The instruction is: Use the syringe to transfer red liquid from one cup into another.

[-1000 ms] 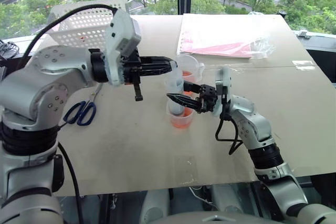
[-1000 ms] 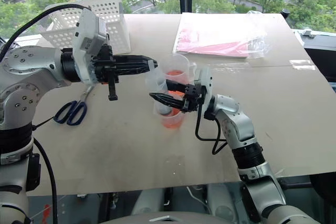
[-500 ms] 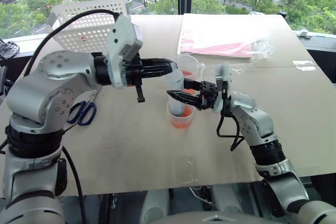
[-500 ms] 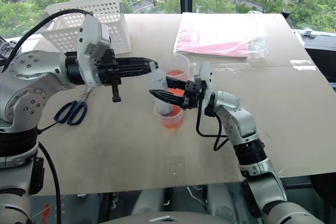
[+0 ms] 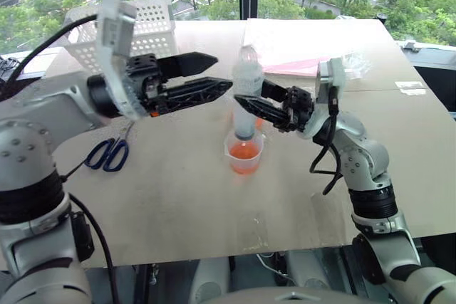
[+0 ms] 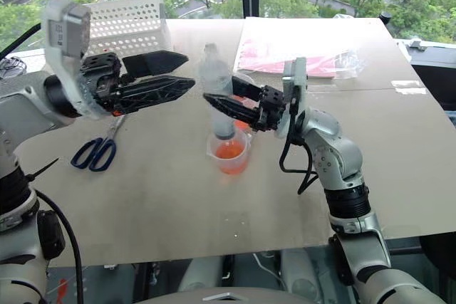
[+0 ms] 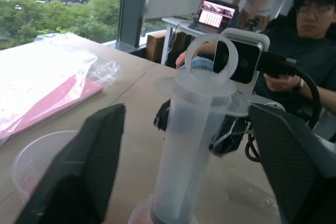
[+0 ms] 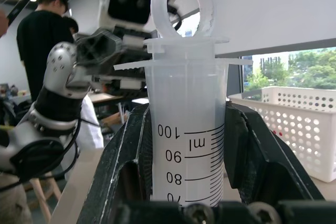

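Eye views: the right pincer [image 5: 251,105] gripped the syringe [image 5: 246,94] upright, tip in the small cup [image 5: 245,156] of red liquid [image 5: 245,153] on the table [image 5: 178,190]. The left pincer [image 5: 214,76] stood released beside it.

Wrist views: right fingers [image 8: 128,166] clamped the barrel.

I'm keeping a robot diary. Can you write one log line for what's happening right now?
right gripper: shut on syringe, upright, tip in smaller cup | left gripper: open, beside syringe | plunger: pushed in | cup: red liquid
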You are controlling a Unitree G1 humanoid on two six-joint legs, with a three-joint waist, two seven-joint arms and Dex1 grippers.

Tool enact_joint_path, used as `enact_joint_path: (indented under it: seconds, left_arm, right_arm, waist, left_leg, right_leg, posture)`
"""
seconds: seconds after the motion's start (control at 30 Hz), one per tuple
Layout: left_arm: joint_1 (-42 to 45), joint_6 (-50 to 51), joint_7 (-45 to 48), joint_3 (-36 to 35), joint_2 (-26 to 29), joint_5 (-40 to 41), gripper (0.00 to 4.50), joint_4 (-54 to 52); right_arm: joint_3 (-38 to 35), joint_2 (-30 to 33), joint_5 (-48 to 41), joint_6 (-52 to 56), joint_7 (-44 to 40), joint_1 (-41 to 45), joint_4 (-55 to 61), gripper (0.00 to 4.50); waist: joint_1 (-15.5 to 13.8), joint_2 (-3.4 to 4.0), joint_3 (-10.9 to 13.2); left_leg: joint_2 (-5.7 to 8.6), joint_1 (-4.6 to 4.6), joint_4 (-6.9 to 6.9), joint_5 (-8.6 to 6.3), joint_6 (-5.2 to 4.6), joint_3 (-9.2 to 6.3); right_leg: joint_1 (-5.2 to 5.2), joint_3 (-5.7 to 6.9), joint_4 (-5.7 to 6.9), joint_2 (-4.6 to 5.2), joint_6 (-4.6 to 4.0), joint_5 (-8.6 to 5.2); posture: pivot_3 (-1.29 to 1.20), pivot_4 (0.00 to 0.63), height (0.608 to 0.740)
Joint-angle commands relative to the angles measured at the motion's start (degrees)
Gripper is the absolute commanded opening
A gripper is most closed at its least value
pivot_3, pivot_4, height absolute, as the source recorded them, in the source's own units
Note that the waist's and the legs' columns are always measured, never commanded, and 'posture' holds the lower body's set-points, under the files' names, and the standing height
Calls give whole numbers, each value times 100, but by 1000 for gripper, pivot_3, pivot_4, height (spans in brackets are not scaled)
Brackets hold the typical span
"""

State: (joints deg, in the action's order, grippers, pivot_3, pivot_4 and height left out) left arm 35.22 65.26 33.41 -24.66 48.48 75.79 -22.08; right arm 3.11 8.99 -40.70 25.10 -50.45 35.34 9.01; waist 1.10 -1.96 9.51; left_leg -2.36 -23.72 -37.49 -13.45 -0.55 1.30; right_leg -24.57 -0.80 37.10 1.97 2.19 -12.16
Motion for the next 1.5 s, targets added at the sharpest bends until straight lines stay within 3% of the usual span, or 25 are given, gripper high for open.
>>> enact_joint_path:
  seconds: [0.03, 0.2, 0.33, 0.63, 0.83, 0.9, 0.97, 1.07, 1.1, 1.17, 1.37, 1.4, 1.5]
  left_arm:
    - [-725, -291, -411, -701, -21, 74, 4500, -357]
    - [-1994, -556, -363, -974, -76, 113, 4500, -905]
    - [-2371, -713, -408, -978, -40, 383, 4500, -1197]
    - [-1035, -1172, -741, 383, -118, 156, 4500, -1310]
    - [-394, -1479, -396, 1159, -305, -536, 4500, -1096]
    - [-307, -1596, -203, 1323, -330, -778, 3575, -1016]
    - [-260, -1655, -70, 1384, -383, -846, 3065, -945]
    - [-240, -1752, 57, 1418, -443, -985, 1706, -892]
    - [-226, -1773, 78, 1416, -462, -1023, 1441, -866]
    - [-224, -1792, 140, 1405, -466, -1089, 1359, -842]
    - [-336, -1543, -79, 880, -358, -683, 1359, -607]
    - [-323, -1428, -186, 748, -308, -478, 1359, -523]
    - [-387, -1162, -303, 420, -39, 0, 1359, -372]
  right_arm:
    - [-321, 24, -442, 332, 367, 288, 407, 1436]
    - [-559, 167, -1006, 1043, 863, 609, 674, 1430]
    - [-663, 241, -1180, 1146, 1002, 757, 748, 1423]
    - [-179, 271, -957, 1048, 699, 656, 962, 1422]
    - [-80, 196, -998, 1097, 764, 659, 1088, 1422]
    - [-76, 201, -1043, 1148, 790, 646, 1159, 1422]
    - [-77, 223, -1099, 1220, 812, 616, 1232, 1422]
    - [-96, 307, -1182, 1363, 828, 596, 1285, 1422]
    - [-147, 326, -1309, 1457, 834, 607, 1260, 1406]
    - [-187, 375, -1364, 1553, 879, 640, 1211, 1404]
    - [-254, 992, -1029, 1333, 287, 652, 1201, 4194]
    - [-293, 1219, -1009, 1323, 85, 629, 1229, 4500]
    - [-328, 1810, -777, 1143, -381, 548, 1235, 4500]
  waist:
    - [14, 2, 0]
    - [-45, -1, -2]
    - [-53, -3, -3]
    - [-46, -5, -4]
    - [-27, -4, -4]
    - [-28, -4, -4]
    - [-32, -4, -4]
    - [-32, -4, -4]
    - [-32, -5, -4]
    - [-32, -4, -4]
    - [-31, -4, -4]
    - [-33, -4, -2]
    - [-38, -5, -2]
  left_leg:
    - [0, 2, 0, 0, 0, 1]
    - [1, 0, 3, 0, 1, 1]
    - [4, -2, 4, 0, 0, 2]
    - [8, 0, 3, 0, 0, 9]
    - [8, 0, 5, 0, 0, 15]
    - [7, -2, 5, 0, 0, 18]
    - [7, -1, 5, 0, 0, 19]
    - [7, -3, 5, 0, -1, 24]
    - [7, -3, 5, 0, -1, 27]
    - [7, -3, 5, 0, -1, 26]
    - [6, -2, 5, 0, -1, 25]
    - [6, -2, 4, -1, -1, 24]
    - [6, -6, 4, -1, -2, 11]
  right_leg:
    - [0, -1, 1, 1, 0, 0]
    - [0, 4, 0, 3, -3, 0]
    - [1, 9, -4, 7, -3, 0]
    - [7, 9, -4, 3, -2, 0]
    - [6, 5, -9, 2, -2, 0]
    - [6, 10, -8, -1, -2, 0]
    - [6, 10, -8, 0, -2, -1]
    - [6, 8, -12, 1, -2, -1]
    - [6, 7, -12, 2, -2, -1]
    - [6, 8, -12, 2, -1, 0]
    - [6, 8, -12, 1, -1, -1]
    - [6, 9, -12, 1, -1, -1]
    - [6, 11, -19, 2, 0, -1]
  posture:
    - [0, 150, 740]
    - [0, 150, 740]
    - [0, 150, 740]
    - [0, 150, 740]
    - [0, 150, 740]
    - [0, 150, 740]
    - [0, 150, 740]
    - [0, 150, 740]
    - [0, 150, 740]
    - [0, 150, 740]
    - [0, 150, 740]
    - [0, 150, 740]
    - [0, 150, 740]
